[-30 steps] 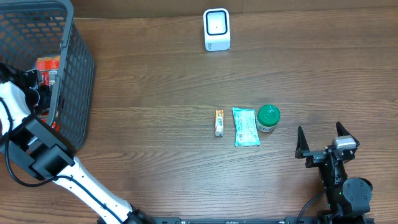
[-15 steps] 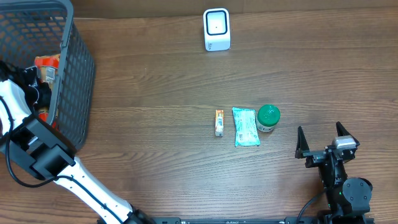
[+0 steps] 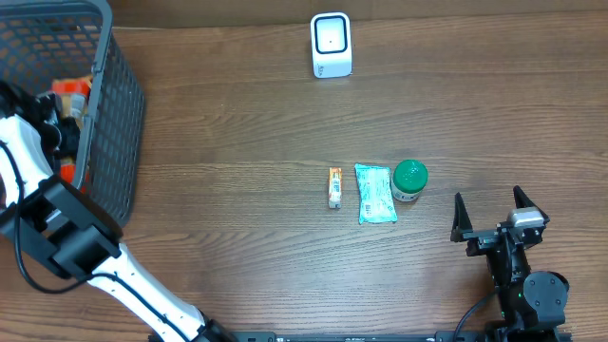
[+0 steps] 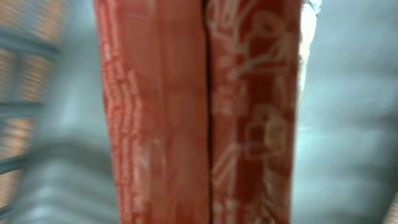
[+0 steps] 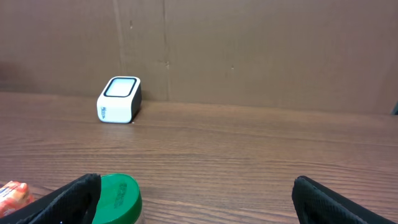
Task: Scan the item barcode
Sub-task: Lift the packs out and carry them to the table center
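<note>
A red-orange packet (image 4: pixel 199 112) with pale print fills the left wrist view, blurred and very close, hiding the fingers. In the overhead view the same packet (image 3: pixel 72 91) is inside the dark mesh basket (image 3: pixel 119 114) at the far left. My left gripper (image 3: pixel 63 103) reaches into the basket and is shut on it. The white barcode scanner (image 3: pixel 331 45) stands at the back centre of the table, also visible as scanner (image 5: pixel 119 99). My right gripper (image 3: pixel 492 207) rests open at the front right with nothing between its fingers (image 5: pixel 68 202).
On the table's middle lie a small orange stick (image 3: pixel 334 187), a teal packet (image 3: pixel 375 193) and a green-lidded jar (image 3: pixel 410 179). The jar lid (image 5: pixel 115 198) sits just by my right gripper's left finger. The held packet's other end shows low in the basket.
The left gripper closed on the red-orange packet inside the basket and shifted it slightly toward the basket's back. The right arm has not moved.
</note>
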